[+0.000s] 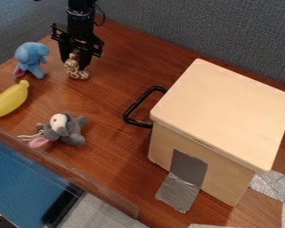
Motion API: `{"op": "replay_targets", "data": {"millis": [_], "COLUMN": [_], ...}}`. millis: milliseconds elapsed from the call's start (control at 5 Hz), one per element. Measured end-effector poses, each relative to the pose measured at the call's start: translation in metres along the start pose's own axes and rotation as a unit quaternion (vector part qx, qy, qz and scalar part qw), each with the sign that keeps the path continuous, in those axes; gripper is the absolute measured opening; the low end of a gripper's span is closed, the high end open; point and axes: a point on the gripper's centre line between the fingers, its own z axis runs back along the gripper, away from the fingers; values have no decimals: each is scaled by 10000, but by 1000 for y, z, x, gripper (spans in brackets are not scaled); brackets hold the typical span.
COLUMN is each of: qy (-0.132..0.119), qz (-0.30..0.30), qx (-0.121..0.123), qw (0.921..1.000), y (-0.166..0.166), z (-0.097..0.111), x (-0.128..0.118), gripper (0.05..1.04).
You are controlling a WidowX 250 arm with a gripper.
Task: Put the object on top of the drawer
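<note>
At the upper left, the black gripper point(74, 56) points down, shut on the upper part of a small spotted tan-and-brown toy point(77, 71). The toy's lower part shows below the fingers; whether it touches the table, I cannot tell. To the right stands the light wooden drawer box point(225, 113), with a flat pale top and a black handle point(133, 106) on its left side. Nothing lies on that top. The gripper is left of the box, beyond the handle.
A blue elephant toy point(30, 60) sits left of the gripper, with a yellow banana point(10, 99) below it. A grey plush toy point(64, 129) lies nearer the table's front edge. Grey tape point(181, 191) runs from the box's front onto the table; a grey fabric wall point(198, 26) stands behind.
</note>
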Motion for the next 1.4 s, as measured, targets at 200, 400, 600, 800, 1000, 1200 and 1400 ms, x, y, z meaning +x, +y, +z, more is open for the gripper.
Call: {"op": "replay_targets", "data": {"millis": [200,400,600,800,1000,1200,1400], "qy": [-313,-622,-840,-1039,-1115,-1043,-836], "qz": [79,-79,-456,-944,-1390,-1637,-2048], "qx": [-221,-457,-730,-866,-951,-938,-944], "qw": [9992,9970,9927,9863,9794,9765,9706], "y": [-21,-51,-91,-134,-175,-191,-216], "z": [39,85,128,156,170,165,150], "x": [5,2,-12,-31,-59,-79,-102], "gripper": [513,512,512,512,512,512,512]}}
